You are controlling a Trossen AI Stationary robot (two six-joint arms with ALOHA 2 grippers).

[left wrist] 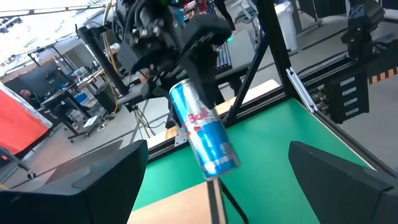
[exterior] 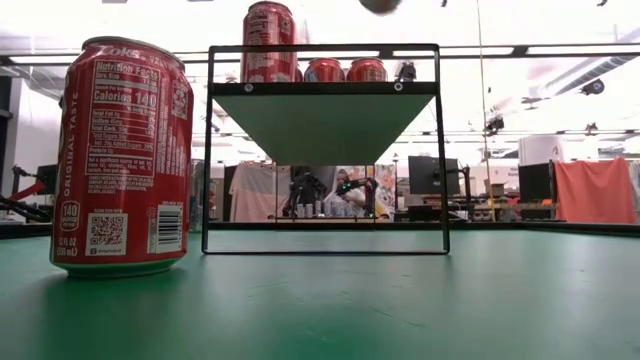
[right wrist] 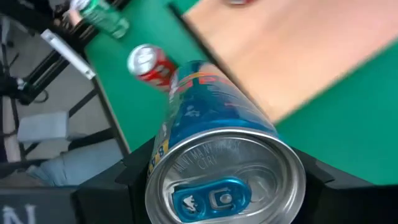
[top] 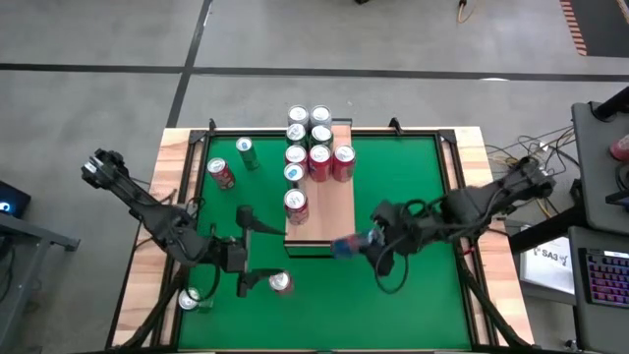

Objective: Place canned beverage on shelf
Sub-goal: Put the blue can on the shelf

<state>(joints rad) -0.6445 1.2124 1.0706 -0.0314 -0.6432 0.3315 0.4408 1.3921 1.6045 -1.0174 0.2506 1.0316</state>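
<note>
My right gripper (top: 359,244) is shut on a blue canned beverage (top: 344,246), held tilted in the air by the near right corner of the shelf (top: 329,221). The shelf is a pale wooden board on a dark frame (exterior: 325,150). Several red cans (top: 316,147) stand on its far end. My left gripper (top: 251,252) hangs open to the left of the shelf's near end, pointing across at the blue can (left wrist: 205,130), with nothing between its fingers. A red can (top: 280,283) stands on the green surface just near of it. My right gripper pinches the blue can's wall near its top end (left wrist: 183,93), one finger (right wrist: 134,180) on each side of it. The can's tab end (right wrist: 224,186) faces back toward the wrist. The can is lifted clear and slants down and away from the fingers.
A red can (top: 222,174) and a green can (top: 246,152) stand on the green surface at the far left. Another green can (top: 194,300) stands at the near left corner. The low view shows a tall red can (exterior: 122,155) close by. A wooden rim (top: 177,147) edges the table.
</note>
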